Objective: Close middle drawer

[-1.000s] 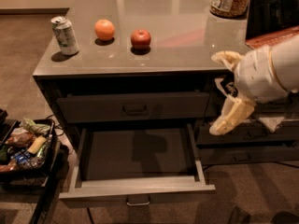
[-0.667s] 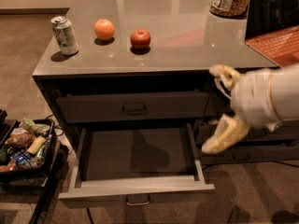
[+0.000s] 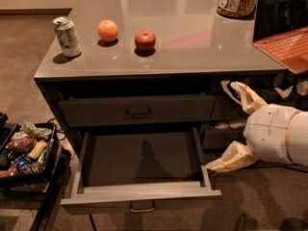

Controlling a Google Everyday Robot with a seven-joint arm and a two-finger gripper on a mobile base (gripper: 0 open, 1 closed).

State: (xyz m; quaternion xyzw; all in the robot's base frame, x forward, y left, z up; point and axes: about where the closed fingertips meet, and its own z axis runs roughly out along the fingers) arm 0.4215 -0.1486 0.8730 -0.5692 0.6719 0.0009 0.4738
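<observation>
Middle drawer stands pulled out at lower centre; gripper, fingers spread wide, hangs just beside its right side.

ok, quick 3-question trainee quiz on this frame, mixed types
1. True or false: the middle drawer is fully shut.
2. The gripper is: A) to the right of the open drawer; B) resting on the countertop; C) inside the drawer tray.
3. Fill in: between the can and the apple sits an ____.

Key: 1 false, it is pulled out. 2 A, with fingers spread. 3 orange.
</observation>
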